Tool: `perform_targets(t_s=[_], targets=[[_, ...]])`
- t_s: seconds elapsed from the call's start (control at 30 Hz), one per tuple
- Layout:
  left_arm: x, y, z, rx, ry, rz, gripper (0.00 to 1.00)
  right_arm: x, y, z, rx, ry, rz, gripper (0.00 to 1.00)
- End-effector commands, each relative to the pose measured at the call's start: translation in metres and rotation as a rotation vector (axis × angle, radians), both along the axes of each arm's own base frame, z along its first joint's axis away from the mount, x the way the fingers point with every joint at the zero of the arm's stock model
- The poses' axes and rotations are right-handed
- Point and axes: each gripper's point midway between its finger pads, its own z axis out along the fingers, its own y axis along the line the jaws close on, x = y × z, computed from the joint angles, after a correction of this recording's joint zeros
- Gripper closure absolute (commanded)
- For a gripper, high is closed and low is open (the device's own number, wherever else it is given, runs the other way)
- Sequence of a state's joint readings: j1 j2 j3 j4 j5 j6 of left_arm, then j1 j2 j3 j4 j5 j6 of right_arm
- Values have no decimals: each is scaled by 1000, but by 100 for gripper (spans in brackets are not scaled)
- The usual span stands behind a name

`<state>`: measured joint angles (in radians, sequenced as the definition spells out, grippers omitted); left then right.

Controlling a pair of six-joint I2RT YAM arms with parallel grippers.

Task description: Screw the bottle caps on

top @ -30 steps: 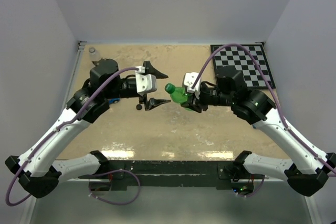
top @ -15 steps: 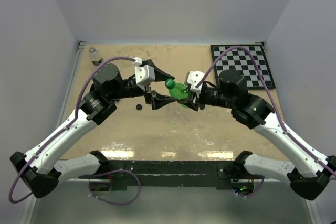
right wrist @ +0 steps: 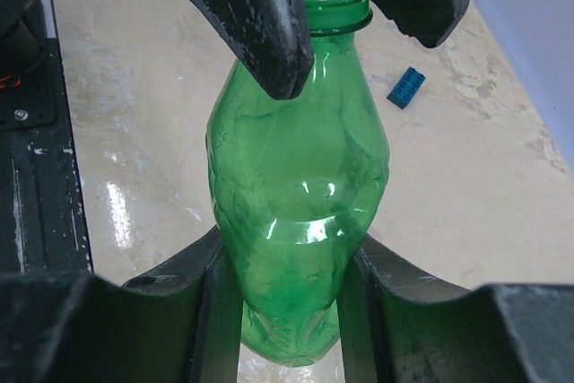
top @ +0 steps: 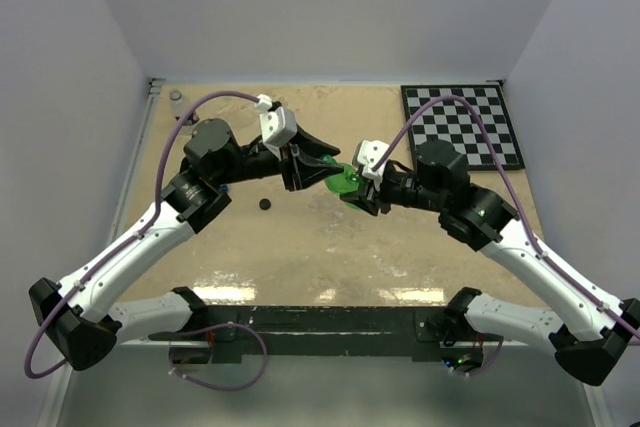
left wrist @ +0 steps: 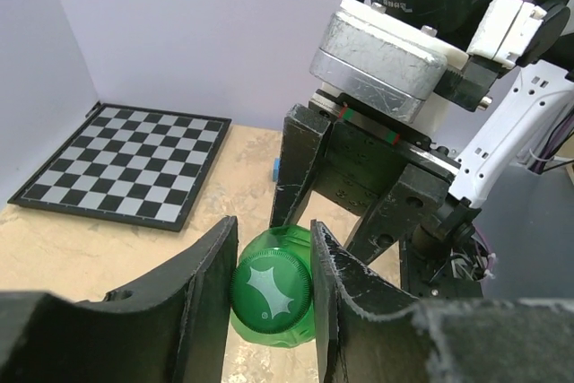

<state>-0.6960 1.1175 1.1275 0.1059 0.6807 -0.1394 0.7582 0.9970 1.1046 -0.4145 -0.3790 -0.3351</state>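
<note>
Clear bottle (top: 176,97) shows only as a small pale blur at the back left corner of the tan table (top: 300,257); its label band and its neck cannot be made out from overhead. Nearer and to the right, the black cap (top: 265,204) lies alone on the table beside the left arm's wrist, well apart from both bottles.

At the middle of the table, the left gripper (top: 330,167) meets the green bottle (top: 346,181), which is held off the surface and lying nearly level, neck toward the left arm. From above, the dark fingers hide the neck. The left wrist camera looks straight at the green cap (left wrist: 271,286), which sits on the bottle's mouth with the two fingers (left wrist: 211,302) pressed against its sides, pinching it. How far the cap is threaded on cannot be told.

The right gripper (top: 364,193) clamps the bottle's lower body. In its own camera the pads squeeze the green plastic from both sides, and the bottom of the bottle shows whole just above the lower frame edge. A blue brick (right wrist: 408,87) lies on the table beyond. A checkerboard (top: 463,127) lies at the back right corner, partly covered by the right arm.
</note>
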Motion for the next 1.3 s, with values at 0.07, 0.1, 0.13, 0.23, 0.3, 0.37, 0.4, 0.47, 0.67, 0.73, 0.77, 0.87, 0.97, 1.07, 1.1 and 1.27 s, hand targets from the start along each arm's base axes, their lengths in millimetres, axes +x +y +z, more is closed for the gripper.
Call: perform_targets(t_s=[0.07,0.1,0.13,0.23,0.3,0.37,0.4,0.47,0.67,0.73,0.77,0.87,0.97,1.07,1.1,1.27], targets=[[-2,-5,12,-47,32,-12,100,14,3,28,101,-70,-61,100],[0,-5,12,-50,40,-4,100,15,3,29,111,-70,-71,90],[3,-6,11,-51,44,10,100,17,2,29,121,-72,-86,76],[22,-2,8,-39,48,110,100,26,-2,25,132,-80,-148,33],[37,1,2,-10,52,189,100,32,-7,17,125,-77,-193,18],[52,5,-1,13,57,265,100,36,-12,11,117,-76,-232,9],[60,6,-3,26,47,298,100,37,-15,9,113,-77,-250,6],[78,9,-10,55,46,375,100,39,-23,8,116,-79,-294,2],[147,21,-40,119,36,672,100,46,-62,18,177,-86,-507,2],[170,25,-55,144,25,769,100,46,-75,20,191,-87,-569,2],[183,28,-59,145,23,818,100,46,-80,20,192,-88,-593,2],[216,31,-79,156,39,921,100,42,-94,21,190,-86,-639,2],[246,30,-98,134,71,968,100,37,-103,19,183,-76,-662,2],[274,30,-117,137,96,1013,100,31,-112,18,185,-62,-686,1],[281,28,-120,134,93,1017,100,30,-115,20,191,-61,-696,2],[310,21,-157,181,129,1017,100,23,-126,20,203,-50,-723,1]])
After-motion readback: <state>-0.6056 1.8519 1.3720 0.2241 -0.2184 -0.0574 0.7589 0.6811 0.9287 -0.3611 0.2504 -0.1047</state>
